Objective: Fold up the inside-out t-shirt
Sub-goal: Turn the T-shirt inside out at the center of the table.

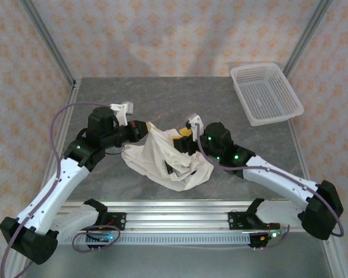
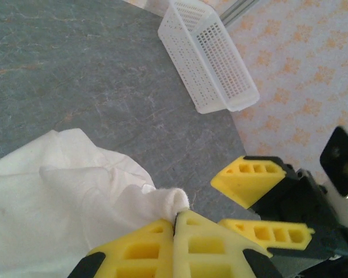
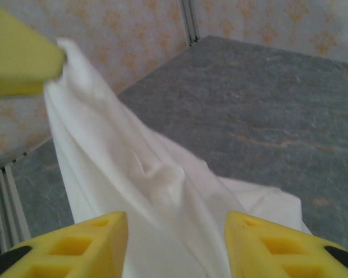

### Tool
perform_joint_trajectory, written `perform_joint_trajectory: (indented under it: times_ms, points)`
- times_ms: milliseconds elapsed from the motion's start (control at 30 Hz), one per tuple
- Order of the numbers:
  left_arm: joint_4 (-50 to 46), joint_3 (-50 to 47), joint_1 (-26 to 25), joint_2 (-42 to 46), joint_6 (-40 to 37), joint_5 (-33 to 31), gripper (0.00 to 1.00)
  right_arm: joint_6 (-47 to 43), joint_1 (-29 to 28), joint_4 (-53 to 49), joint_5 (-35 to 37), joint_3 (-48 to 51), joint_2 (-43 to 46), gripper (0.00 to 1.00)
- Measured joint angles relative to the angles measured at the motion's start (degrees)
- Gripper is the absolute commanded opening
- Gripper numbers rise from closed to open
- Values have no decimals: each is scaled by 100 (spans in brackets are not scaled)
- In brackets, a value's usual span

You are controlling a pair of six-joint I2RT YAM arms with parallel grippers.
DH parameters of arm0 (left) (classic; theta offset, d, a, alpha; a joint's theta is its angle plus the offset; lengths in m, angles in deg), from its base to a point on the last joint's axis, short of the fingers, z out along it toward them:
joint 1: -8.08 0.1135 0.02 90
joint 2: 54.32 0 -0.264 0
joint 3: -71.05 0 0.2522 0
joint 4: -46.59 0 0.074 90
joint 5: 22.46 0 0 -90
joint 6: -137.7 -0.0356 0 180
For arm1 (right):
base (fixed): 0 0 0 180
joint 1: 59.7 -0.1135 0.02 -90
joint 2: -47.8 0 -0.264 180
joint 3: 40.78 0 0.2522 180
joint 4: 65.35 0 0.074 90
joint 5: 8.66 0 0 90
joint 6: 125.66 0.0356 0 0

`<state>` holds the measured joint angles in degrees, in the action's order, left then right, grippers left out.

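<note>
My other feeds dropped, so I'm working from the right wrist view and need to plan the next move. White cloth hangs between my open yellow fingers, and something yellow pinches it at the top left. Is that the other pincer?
Observer: Yes. The left pincer is shut on a bunched tip of the t-shirt, holding it raised.
Operator: Where is the basket?
Observer: The white mesh basket sits at the table's far right corner, apart from the t-shirt.
Operator: Is any of the shirt flat?
Observer: No. From the top camera, it is a crumpled heap between the two arms.
</note>
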<state>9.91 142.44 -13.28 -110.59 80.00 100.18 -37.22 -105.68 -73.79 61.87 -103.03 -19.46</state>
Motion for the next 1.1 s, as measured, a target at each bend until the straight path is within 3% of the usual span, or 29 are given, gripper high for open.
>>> perform_joint_trajectory:
  times_ms: [267, 400, 567, 867, 900, 1000, 1100]
  points:
    - [-28, 0, -7, 118, -249, -2, 0, 697, 0, -238, -275, -975, -1349, 49]
    - [-107, 0, -39, 144, -352, -17, 0, 1169, 0, -249, -590, -984, -1578, 0]
    - [-407, 0, -39, 205, -411, -481, 0, 1534, 7, -256, -417, -944, -1397, 0]
    - [-649, -468, -39, 337, -433, -1196, 0, 1873, 328, -149, 72, -597, 188, 0]
    - [-647, -533, -39, 337, -433, -1213, 2, 1875, 328, -127, 87, -570, 323, 0]
    - [-643, -651, -39, 334, -459, -1287, 29, 1875, 328, -9, 42, -426, 595, 0]
    - [-704, -715, -39, 317, -579, -1541, 45, 1875, 330, 28, -9, -282, 680, 0]
